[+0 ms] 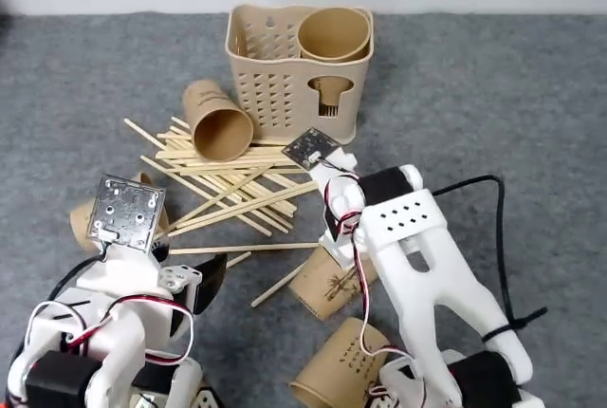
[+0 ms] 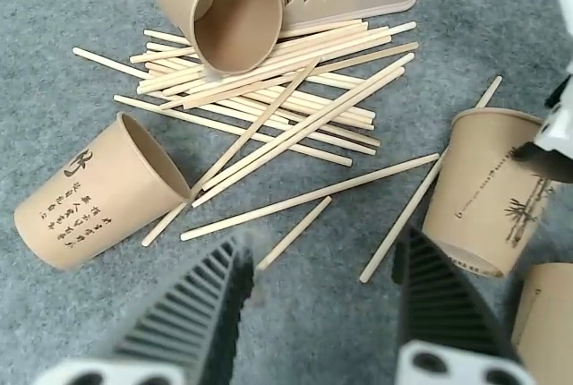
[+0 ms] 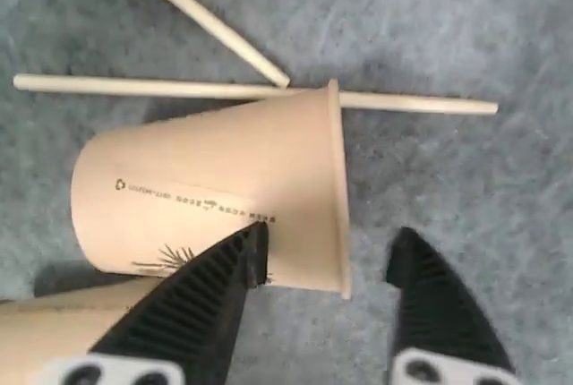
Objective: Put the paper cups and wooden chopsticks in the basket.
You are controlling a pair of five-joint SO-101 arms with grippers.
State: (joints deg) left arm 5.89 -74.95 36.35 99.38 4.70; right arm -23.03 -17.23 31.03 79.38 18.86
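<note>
The beige slotted basket [image 1: 285, 85] stands at the back with one paper cup [image 1: 334, 33] inside. A second cup [image 1: 216, 121] lies on the heap of wooden chopsticks [image 1: 228, 180]. My right gripper [image 3: 327, 269] is open and low over a lying cup [image 3: 215, 188]; one finger [image 3: 206, 295] sits over the cup's wall and the other beyond its rim. My left gripper [image 2: 322, 304] hangs open above the carpet, near loose chopsticks [image 2: 277, 98] and between a cup on its side [image 2: 94, 192] and the right arm's cup [image 2: 488, 192].
Another cup [image 1: 337, 365] lies near the right arm's base. A single chopstick [image 3: 179, 89] runs under the rim end of the cup below my right gripper. Grey carpet covers the table, with bare room to the right of the basket.
</note>
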